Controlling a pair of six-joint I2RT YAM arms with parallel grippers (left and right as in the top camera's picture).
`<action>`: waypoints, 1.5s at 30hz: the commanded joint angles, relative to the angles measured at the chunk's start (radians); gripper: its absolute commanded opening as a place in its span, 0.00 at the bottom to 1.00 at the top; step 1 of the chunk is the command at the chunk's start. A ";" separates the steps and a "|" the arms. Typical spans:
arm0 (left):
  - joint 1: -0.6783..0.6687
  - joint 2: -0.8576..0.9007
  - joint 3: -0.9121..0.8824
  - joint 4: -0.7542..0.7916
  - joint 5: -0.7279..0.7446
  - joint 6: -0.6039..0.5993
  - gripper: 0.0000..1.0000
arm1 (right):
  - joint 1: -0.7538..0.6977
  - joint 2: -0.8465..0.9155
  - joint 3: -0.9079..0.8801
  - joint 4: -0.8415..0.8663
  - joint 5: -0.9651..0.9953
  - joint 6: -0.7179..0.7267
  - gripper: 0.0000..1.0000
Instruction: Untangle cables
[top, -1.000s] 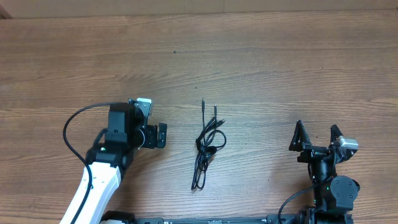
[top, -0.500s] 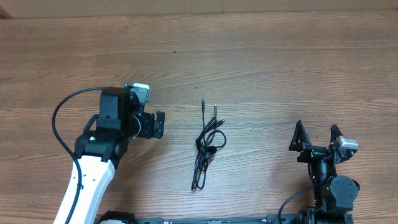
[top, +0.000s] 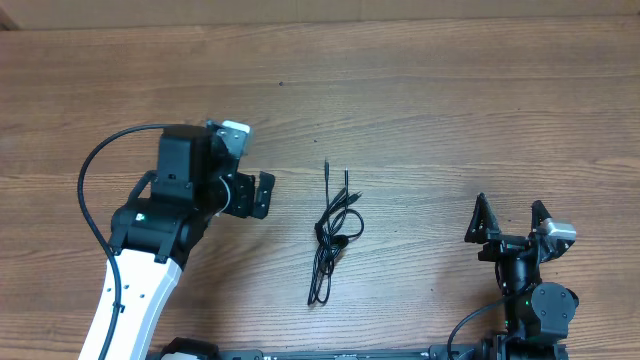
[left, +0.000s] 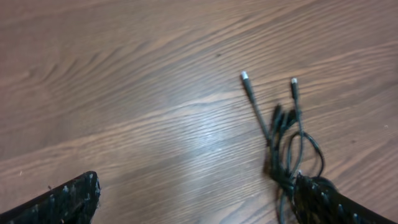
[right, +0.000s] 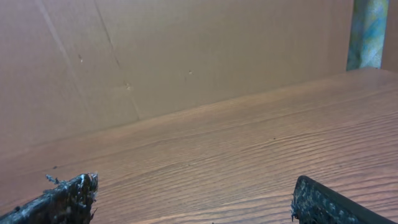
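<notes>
The cables (top: 333, 230) are thin black cords bundled in a small knot at the middle of the wooden table, with two plug tips pointing to the far side. In the left wrist view the cables (left: 287, 146) lie at the right, partly behind my right finger. My left gripper (top: 262, 194) is open and empty, a little left of the bundle and apart from it. My right gripper (top: 510, 215) is open and empty at the front right, well clear of the cables. In the right wrist view my right gripper (right: 199, 199) shows only bare table between its fingers.
The wooden table (top: 420, 100) spreads on all sides of the bundle. A brown cardboard wall (right: 186, 56) stands behind the table in the right wrist view. The left arm's thick black wire (top: 88, 190) loops out to the left.
My left arm has risen, lifting its open gripper higher above the table. The right arm and the cables have not moved.
</notes>
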 joint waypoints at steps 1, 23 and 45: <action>-0.047 0.002 0.048 -0.008 -0.012 0.031 1.00 | 0.006 -0.009 -0.010 0.002 0.006 0.000 1.00; -0.085 0.002 0.052 -0.097 -0.029 0.030 1.00 | 0.006 -0.009 -0.010 0.002 0.006 0.000 1.00; -0.085 0.066 0.051 -0.204 -0.040 -0.035 1.00 | 0.006 -0.009 -0.010 0.108 -0.236 0.048 1.00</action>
